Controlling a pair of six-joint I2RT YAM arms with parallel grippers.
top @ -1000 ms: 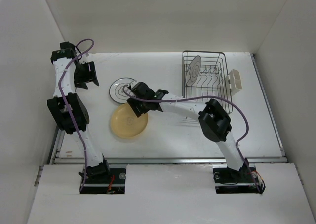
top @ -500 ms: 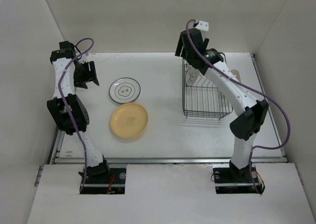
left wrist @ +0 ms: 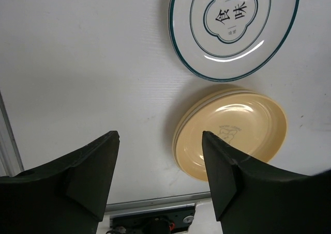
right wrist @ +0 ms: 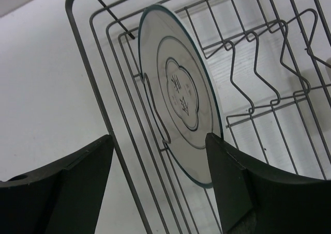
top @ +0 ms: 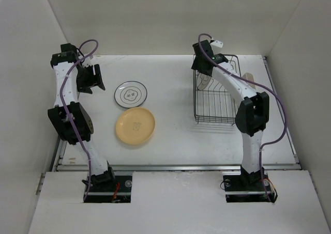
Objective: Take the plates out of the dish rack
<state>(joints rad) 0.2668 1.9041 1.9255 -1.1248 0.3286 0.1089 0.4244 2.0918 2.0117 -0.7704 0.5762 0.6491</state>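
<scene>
Nearest the arm bases, on the white table, sits a short stack of pale yellow plates, left of centre. The left wrist view shows at least two rims layered there and a faint motif in the top plate's well. Just beyond the stack, close to it but apart, a white plate lies flat, with a dark green rim, a green ring and two characters inside a lobed outline.

To the right, well apart from both, stands the dish rack, a dark wire basket with its long side running away from the bases. A small beige holder shows at its right side, partly hidden by the right arm.

The left gripper hangs above the table to the left of the white plate, its fingers partly open with only bare table between them.

Farthest back, the right gripper hovers over the far left corner of the rack, fingers wide apart and gripping nothing. Below it, one white plate with a green rim stands on edge among the wire prongs, leaning slightly. Whether a fingertip touches its rim cannot be told.
</scene>
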